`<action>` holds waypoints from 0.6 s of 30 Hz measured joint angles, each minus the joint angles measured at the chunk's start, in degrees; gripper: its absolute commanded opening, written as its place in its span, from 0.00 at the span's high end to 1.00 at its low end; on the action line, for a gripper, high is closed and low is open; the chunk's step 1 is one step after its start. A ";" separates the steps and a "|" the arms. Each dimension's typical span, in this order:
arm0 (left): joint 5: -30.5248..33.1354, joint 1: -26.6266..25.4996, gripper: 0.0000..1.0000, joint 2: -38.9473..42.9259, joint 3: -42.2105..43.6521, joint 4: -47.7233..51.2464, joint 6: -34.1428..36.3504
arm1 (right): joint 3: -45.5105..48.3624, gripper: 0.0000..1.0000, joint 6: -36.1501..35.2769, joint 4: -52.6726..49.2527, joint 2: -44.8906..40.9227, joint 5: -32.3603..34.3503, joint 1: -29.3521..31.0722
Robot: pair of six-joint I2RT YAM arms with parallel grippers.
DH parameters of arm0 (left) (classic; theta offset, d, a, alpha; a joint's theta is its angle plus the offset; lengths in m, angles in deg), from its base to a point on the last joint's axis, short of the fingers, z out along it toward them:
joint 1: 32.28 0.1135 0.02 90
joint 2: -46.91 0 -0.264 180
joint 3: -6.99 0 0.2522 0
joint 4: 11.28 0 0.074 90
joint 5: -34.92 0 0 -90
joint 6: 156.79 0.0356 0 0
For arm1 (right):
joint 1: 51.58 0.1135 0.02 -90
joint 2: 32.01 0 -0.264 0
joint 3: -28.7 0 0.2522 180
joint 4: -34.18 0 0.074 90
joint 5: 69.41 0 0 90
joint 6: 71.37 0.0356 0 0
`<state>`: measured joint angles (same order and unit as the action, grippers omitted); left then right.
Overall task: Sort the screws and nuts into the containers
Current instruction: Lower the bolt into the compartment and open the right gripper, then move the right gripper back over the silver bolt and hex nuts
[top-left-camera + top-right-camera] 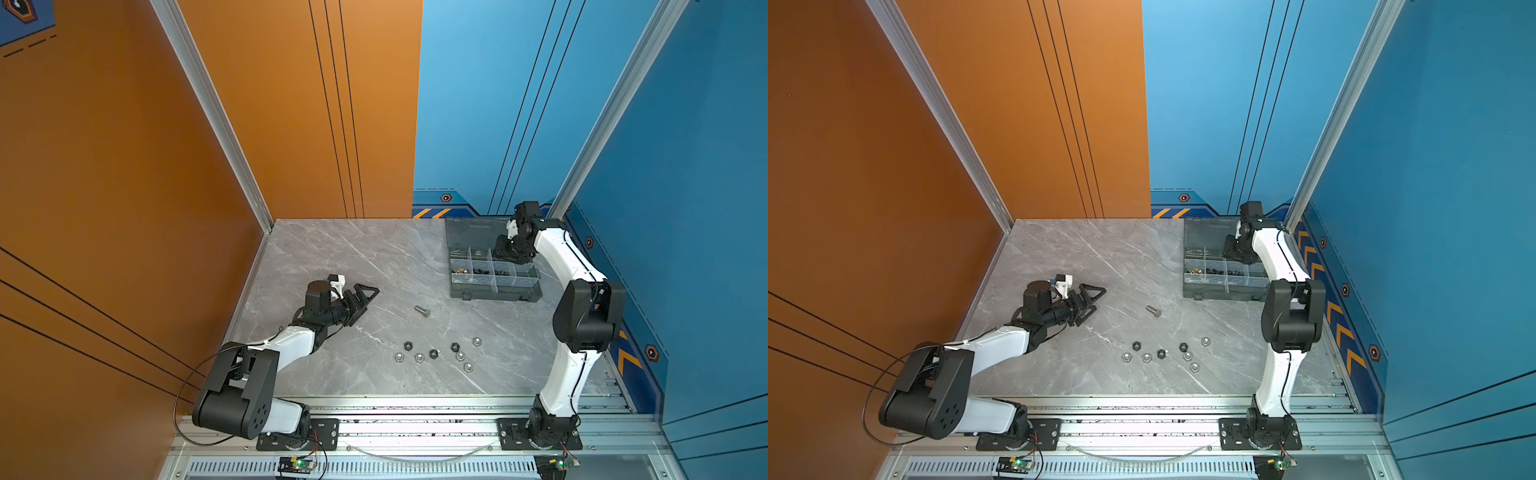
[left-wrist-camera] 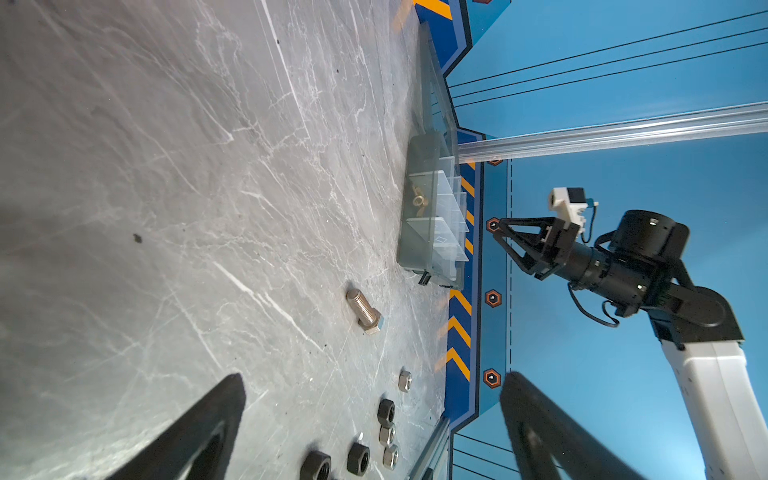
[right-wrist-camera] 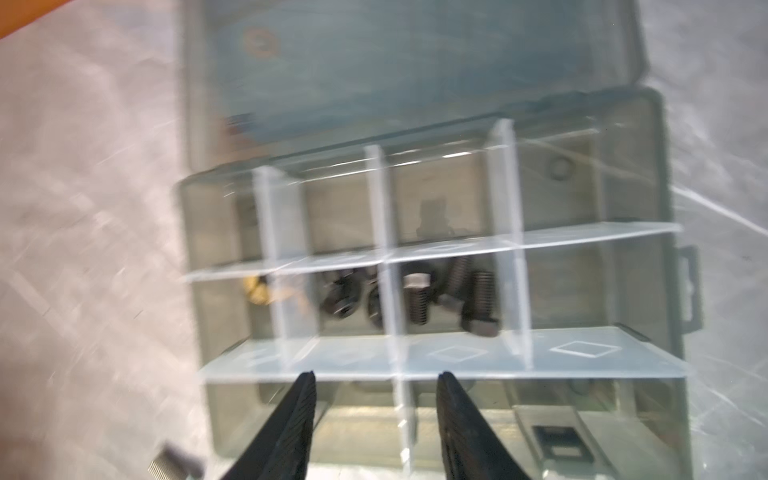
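Grey marble-look worktop (image 1: 332, 257). Right arm (image 1: 573, 266) arches up and over to the far right corner. Left arm (image 1: 291, 340) is low and folded by the left edge. Smoky translucent organiser box (image 1: 494, 294), lid open. Right claw (image 3: 376, 378) points down over it, ribbed fingers apart, nothing held. Left claw (image 2: 374, 375) spread, empty. Clear-divided containers (image 3: 505, 187), with black screws (image 3: 482, 303) in a middle one. Silver screw (image 1: 422, 311) mid-worktop. Hex nuts (image 1: 434, 353), silver and black, loose toward the near edge.
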<state>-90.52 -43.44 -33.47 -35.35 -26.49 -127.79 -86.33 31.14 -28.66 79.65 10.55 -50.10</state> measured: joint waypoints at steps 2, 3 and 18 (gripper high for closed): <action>0.00 0.00 0.02 0.24 0.04 0.00 0.00 | 0.39 0.48 -3.61 -0.52 -1.92 -1.62 2.86; 0.00 0.00 0.02 0.37 0.04 0.00 0.00 | 0.81 0.48 -5.40 -0.76 -2.67 -2.27 4.37; 0.00 0.09 0.02 2.82 1.44 -0.02 -0.39 | 9.38 0.47 -30.14 -2.99 -4.59 -6.71 24.96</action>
<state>-90.52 -43.35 -30.65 -33.91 -26.51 -128.18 -76.95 1.00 -31.66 75.06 3.84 -25.14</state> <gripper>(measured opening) 0.976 0.528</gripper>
